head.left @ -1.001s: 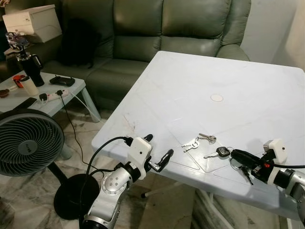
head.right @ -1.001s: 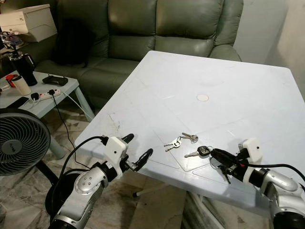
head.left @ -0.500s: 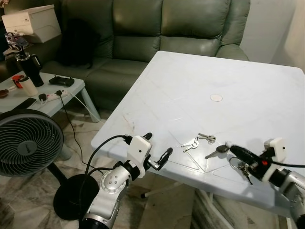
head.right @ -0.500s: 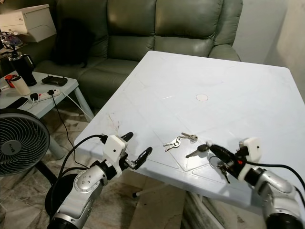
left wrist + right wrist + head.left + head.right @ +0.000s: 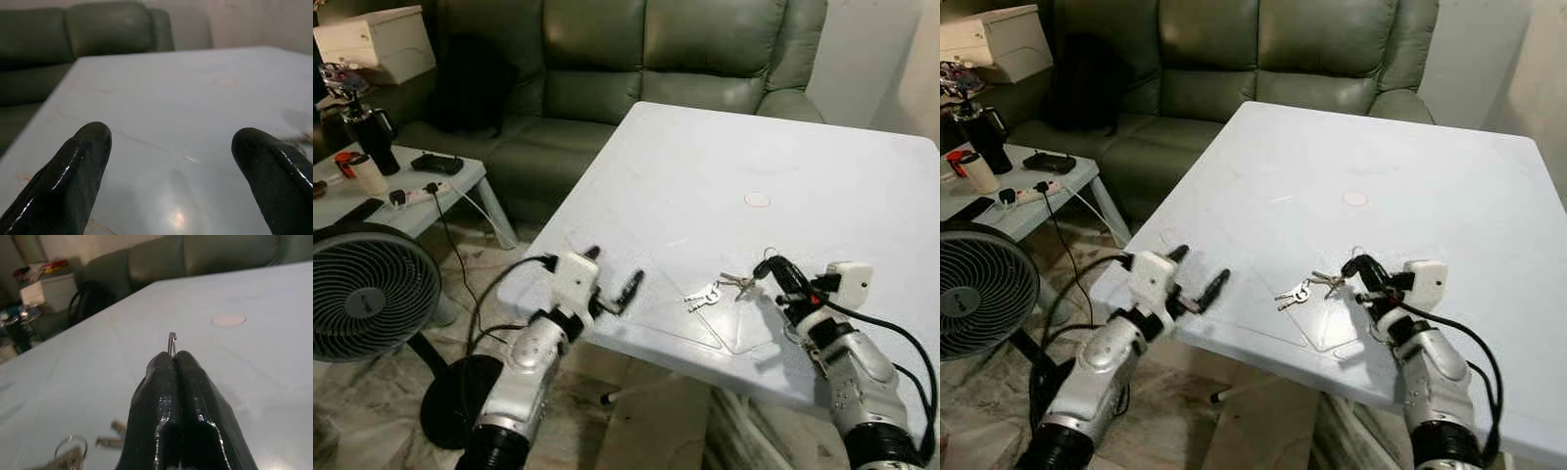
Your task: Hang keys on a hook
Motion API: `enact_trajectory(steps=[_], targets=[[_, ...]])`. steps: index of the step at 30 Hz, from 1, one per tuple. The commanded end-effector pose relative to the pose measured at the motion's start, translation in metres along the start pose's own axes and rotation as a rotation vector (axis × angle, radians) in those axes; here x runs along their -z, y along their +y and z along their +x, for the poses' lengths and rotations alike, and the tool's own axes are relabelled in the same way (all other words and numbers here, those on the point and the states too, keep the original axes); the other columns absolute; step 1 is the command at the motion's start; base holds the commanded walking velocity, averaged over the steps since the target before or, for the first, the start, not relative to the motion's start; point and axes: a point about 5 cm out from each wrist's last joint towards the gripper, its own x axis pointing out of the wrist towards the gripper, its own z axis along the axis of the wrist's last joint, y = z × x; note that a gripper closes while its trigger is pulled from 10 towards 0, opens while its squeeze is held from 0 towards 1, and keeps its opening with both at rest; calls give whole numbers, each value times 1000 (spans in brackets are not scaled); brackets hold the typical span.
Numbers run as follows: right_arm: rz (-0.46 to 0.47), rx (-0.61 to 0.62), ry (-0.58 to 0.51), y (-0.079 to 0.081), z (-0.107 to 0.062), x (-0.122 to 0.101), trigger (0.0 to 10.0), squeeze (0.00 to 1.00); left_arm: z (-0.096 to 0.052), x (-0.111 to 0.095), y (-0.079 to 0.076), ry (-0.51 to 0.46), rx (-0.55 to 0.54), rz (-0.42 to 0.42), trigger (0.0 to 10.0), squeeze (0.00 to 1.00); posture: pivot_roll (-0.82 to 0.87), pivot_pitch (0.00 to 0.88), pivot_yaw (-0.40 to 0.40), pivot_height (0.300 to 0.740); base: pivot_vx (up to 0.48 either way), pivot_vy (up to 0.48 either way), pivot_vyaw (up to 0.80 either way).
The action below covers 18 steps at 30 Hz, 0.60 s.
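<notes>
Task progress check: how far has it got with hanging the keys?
Done: the right end effector is shut on a key ring, apparently raised off the table. In hand: carrying that bunch. Left: the hanging itself. A second bunch of keys lies on the table; the left end effector hovers open at its edge.

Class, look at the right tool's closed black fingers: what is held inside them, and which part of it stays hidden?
A thin metal key ring pokes out above the right tool, pinched between its fingers. The rest of the ring is covered by them.
</notes>
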Motion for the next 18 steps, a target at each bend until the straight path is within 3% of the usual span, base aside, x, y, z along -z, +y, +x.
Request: enact_trajectory(steps=[1, 8, 13, 18], targets=[[-30, -1, -50, 9, 9, -13, 10000, 0, 2, -8, 14, -23, -62, -21, 10000, 0, -34, 0, 24, 740, 0, 0, 0], [-82, 48, -155, 23, 15, -36, 10000, 0, 3, -33, 46, -135, -237, -92, 10000, 0, -40, 0, 23, 740, 0, 0, 0], [-101, 124, -199, 38, 10, -42, 10000, 0, -1, -44, 54, -185, -271, -148, 10000, 0, -36, 0, 21, 740, 0, 0, 0], [-87, 134, -178, 59, -1, -31, 10000, 0, -12, -36, 57, -172, -306, -173, 10000, 0, -35, 0, 22, 740, 0, 0, 0]])
